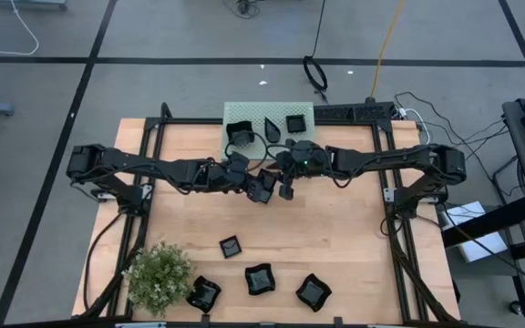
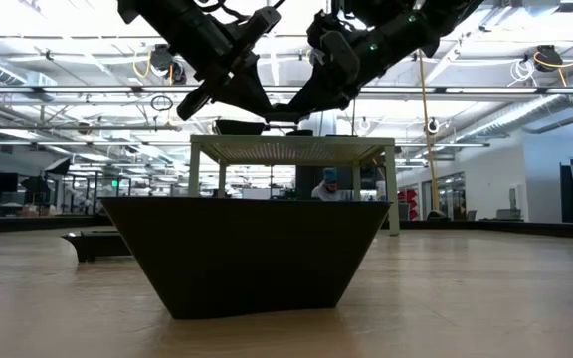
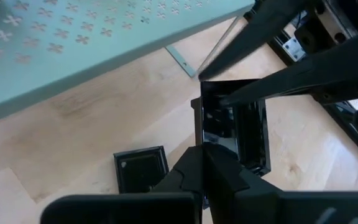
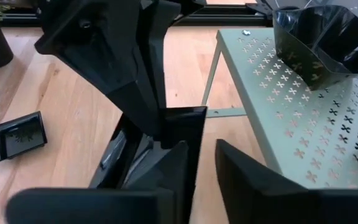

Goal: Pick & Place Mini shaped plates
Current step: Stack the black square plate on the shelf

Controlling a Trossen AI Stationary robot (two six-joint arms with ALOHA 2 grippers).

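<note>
Both arms meet above the table's middle, in front of the mint-green stand (image 1: pixel 267 111). My left gripper (image 3: pixel 202 163) is shut on a small square black plate (image 3: pixel 235 127), lifted clear. My right gripper (image 4: pixel 201 146) is nearly shut; its fingers stand on either side of that plate's (image 4: pixel 184 121) far rim. The stand carries a wavy plate (image 1: pixel 240 135), a teardrop plate (image 1: pixel 271 132) and a small square plate (image 1: pixel 295 123). On the table lie another small square plate (image 1: pixel 231 246) and three wavy ones (image 1: pixel 260 280), (image 1: pixel 313 292), (image 1: pixel 203 294). My left gripper pinches the small square plate by its near rim (image 3: pixel 219 146) between the two fingers, which slant down from the table's left. The plate stands on edge, clear of the table, its hollow side showing in the left wrist view. I cannot tell whether my right gripper touches it.
A green bushy plant (image 1: pixel 158 275) stands at the near left corner. One wavy plate (image 2: pixel 247 254) sits close in front of the low camera. Bare wood lies between the stand and the near row of plates. A person (image 2: pixel 328 185) shows in the room behind the stand.
</note>
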